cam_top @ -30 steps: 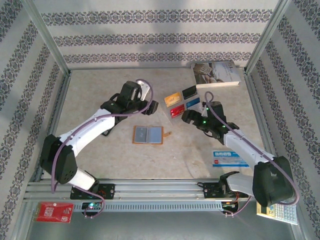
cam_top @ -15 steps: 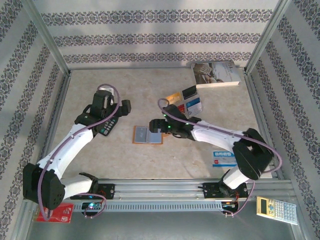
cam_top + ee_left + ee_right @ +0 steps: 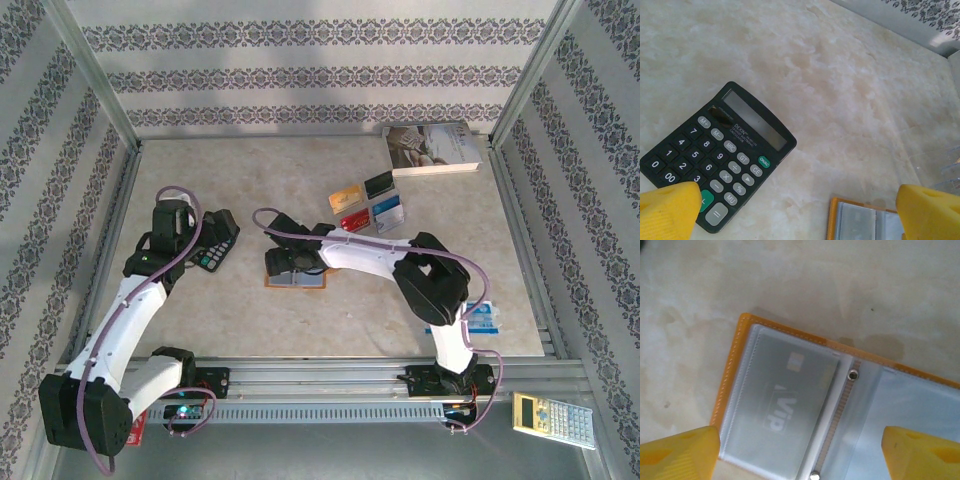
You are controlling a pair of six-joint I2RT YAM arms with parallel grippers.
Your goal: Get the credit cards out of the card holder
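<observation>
The card holder (image 3: 297,272) lies open and flat on the table, orange-edged with clear blue-grey pockets. In the right wrist view a grey card marked VIP (image 3: 780,407) sits in the left pocket of the card holder (image 3: 855,405). My right gripper (image 3: 283,262) hovers just over that pocket, open (image 3: 800,455), with nothing between its yellow fingers (image 3: 677,455). Several loose credit cards (image 3: 365,205) lie behind and to the right. My left gripper (image 3: 218,232) is open (image 3: 800,220) and off to the left of the card holder's corner (image 3: 860,222).
A black calculator (image 3: 210,250) lies under my left gripper, also in the left wrist view (image 3: 715,155). A book (image 3: 432,147) rests at the back right. A blue-and-white packet (image 3: 465,317) lies at the front right. The metal frame rail (image 3: 320,375) runs along the near edge.
My right arm swung left from the loose cards to over the open card holder. My left arm pulled back to the left, over the black calculator.
</observation>
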